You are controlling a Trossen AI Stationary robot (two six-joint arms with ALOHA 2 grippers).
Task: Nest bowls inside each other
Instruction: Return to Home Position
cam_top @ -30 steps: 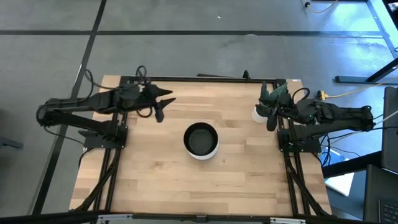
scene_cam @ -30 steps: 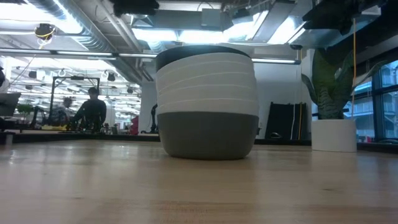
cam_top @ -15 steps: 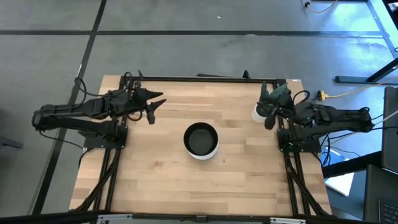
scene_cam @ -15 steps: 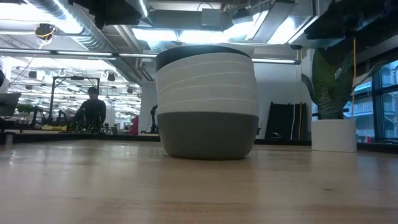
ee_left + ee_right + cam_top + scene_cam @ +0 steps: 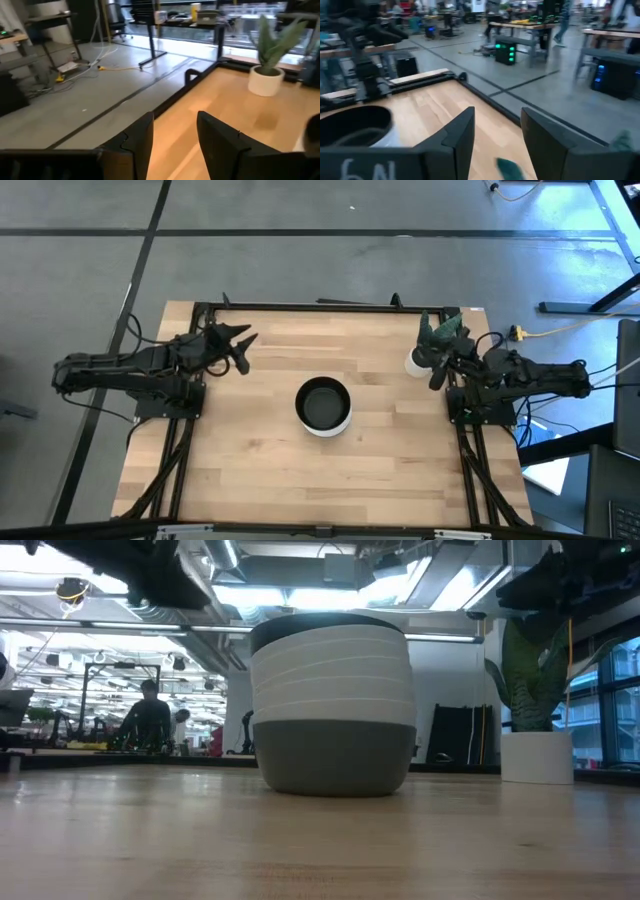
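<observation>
The bowls stand nested in one stack [image 5: 323,406] at the middle of the table, resting on the dark grey bottom bowl [image 5: 333,755], with white bowls [image 5: 333,675] above it and a black rim on top. My left gripper [image 5: 240,350] hovers open over the table's far left part, well clear of the stack; its wrist view shows the open fingers [image 5: 175,140] and the stack's edge [image 5: 312,130]. My right gripper [image 5: 435,368] is open [image 5: 497,135] at the far right, beside the plant pot, with the stack [image 5: 355,127] off to its side.
A small white pot with a spiky green plant [image 5: 420,358] [image 5: 537,755] stands near the table's far right corner, close to my right gripper. Black frame rails [image 5: 320,306] run along the table's edges. Bare wood lies around the stack [image 5: 320,480].
My left gripper has drawn back toward the table's left edge, away from the stack, staying open. The stack of bowls has kept still.
</observation>
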